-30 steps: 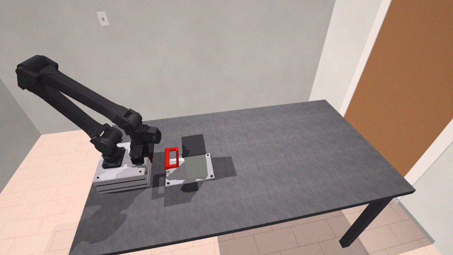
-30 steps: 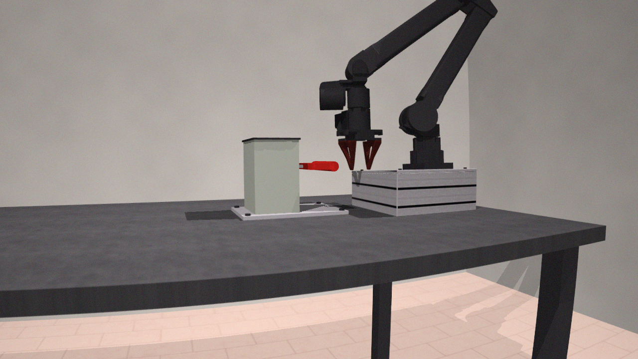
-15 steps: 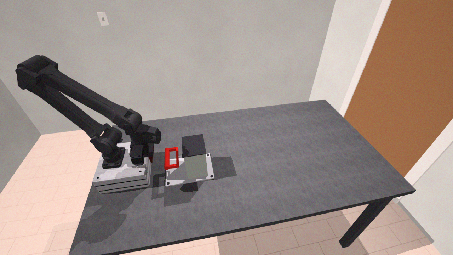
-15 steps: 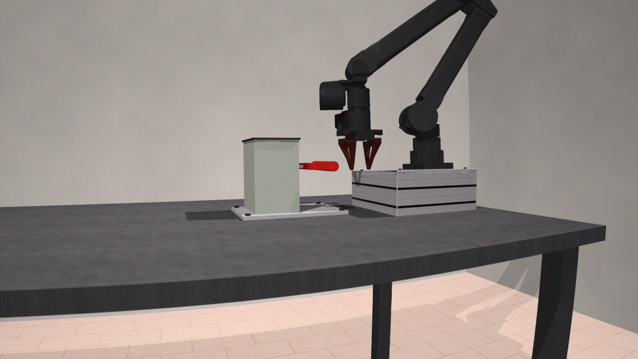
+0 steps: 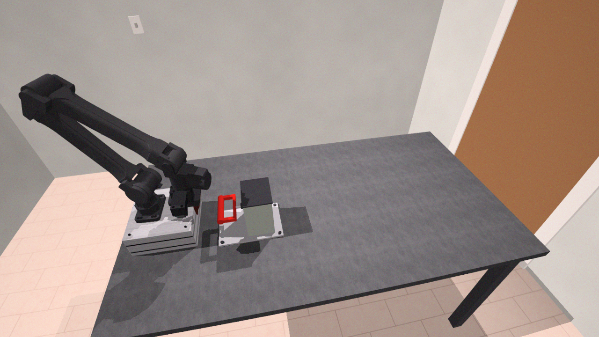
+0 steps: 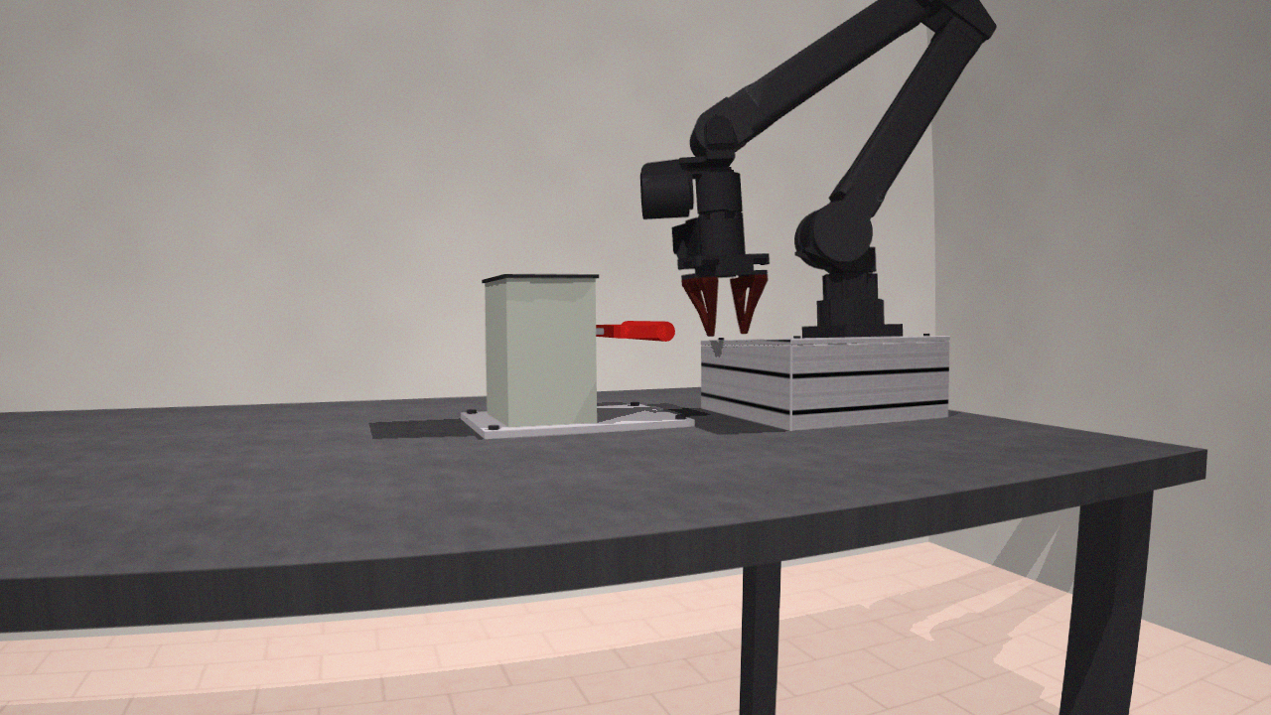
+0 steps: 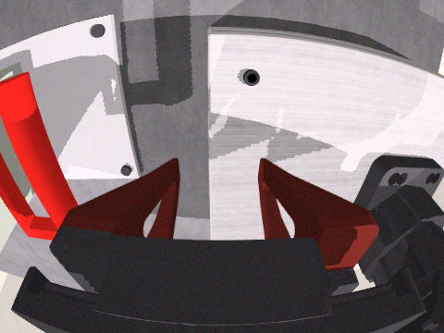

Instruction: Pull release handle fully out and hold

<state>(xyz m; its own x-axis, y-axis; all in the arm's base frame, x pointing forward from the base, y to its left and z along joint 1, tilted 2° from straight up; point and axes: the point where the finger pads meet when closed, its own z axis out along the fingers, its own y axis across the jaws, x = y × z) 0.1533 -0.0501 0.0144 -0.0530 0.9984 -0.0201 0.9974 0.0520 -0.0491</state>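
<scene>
Exterior view shows you the gripper half open (nothing between its fingers), hanging just right of the red release handle.

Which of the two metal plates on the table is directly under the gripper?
The thick stacked plate that carries the arm's base. The open, empty gripper hangs above its edge. The thin plate holds the grey box with the red handle.

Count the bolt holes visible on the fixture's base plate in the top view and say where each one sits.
3: far right corner, near right corner, near left corner of the base plate. The red release handle may hide a fourth.
</scene>
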